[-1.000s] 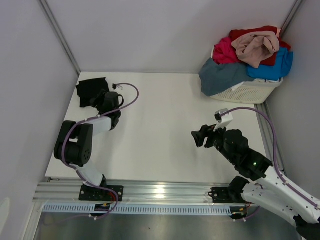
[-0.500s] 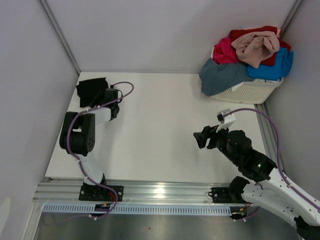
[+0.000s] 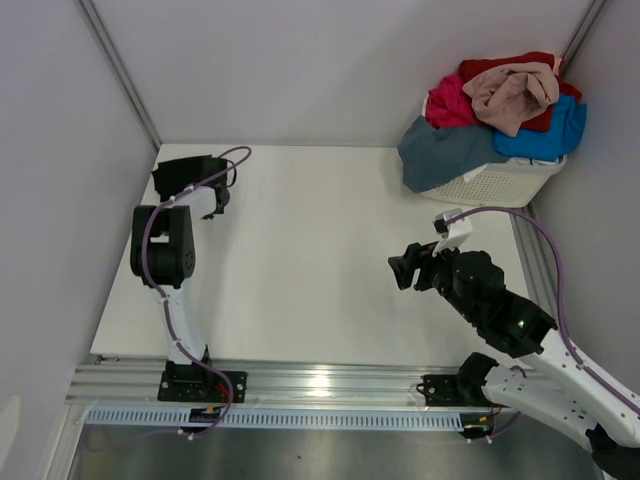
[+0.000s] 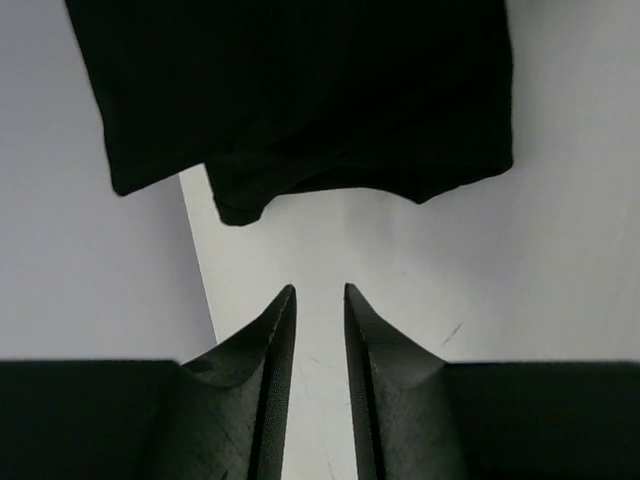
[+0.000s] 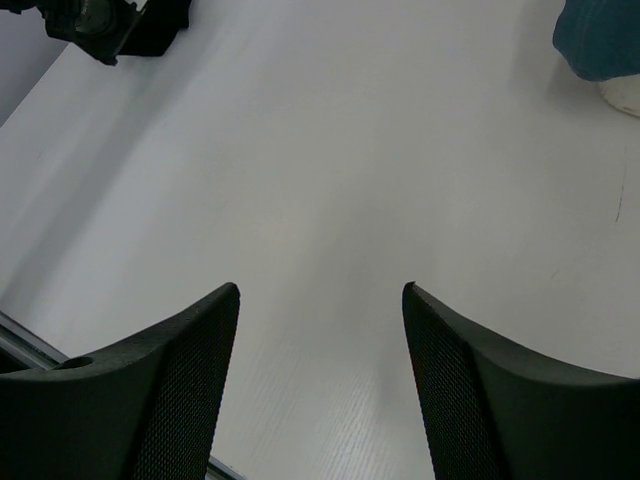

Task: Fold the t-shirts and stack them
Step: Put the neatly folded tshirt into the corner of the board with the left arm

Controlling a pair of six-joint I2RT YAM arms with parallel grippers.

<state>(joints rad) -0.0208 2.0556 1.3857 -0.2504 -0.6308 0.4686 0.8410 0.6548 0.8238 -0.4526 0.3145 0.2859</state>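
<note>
The black t-shirt [image 3: 172, 172] lies folded in the table's far left corner. In the left wrist view it [image 4: 300, 90] fills the top, just ahead of my fingertips. My left gripper [image 3: 207, 188] [image 4: 318, 290] is empty beside it, its jaws only a narrow gap apart over bare table. My right gripper [image 3: 400, 268] [image 5: 320, 290] is open and empty above the table's right middle. The slate grey-blue [image 3: 440, 150], bright blue [image 3: 555, 135], magenta [image 3: 450, 100], red [image 3: 500, 68] and beige-pink [image 3: 515, 95] t-shirts are heaped on the basket.
The white slotted basket [image 3: 505, 185] stands at the far right corner against the wall. Its edge [image 5: 625, 95] and the slate shirt [image 5: 600, 40] show in the right wrist view. Walls close in the left, back and right. The table's left edge [image 4: 197, 250] runs near my left fingers.
My left arm has lowered its gripper beside the black t-shirt. My right gripper has shifted only slightly.
</note>
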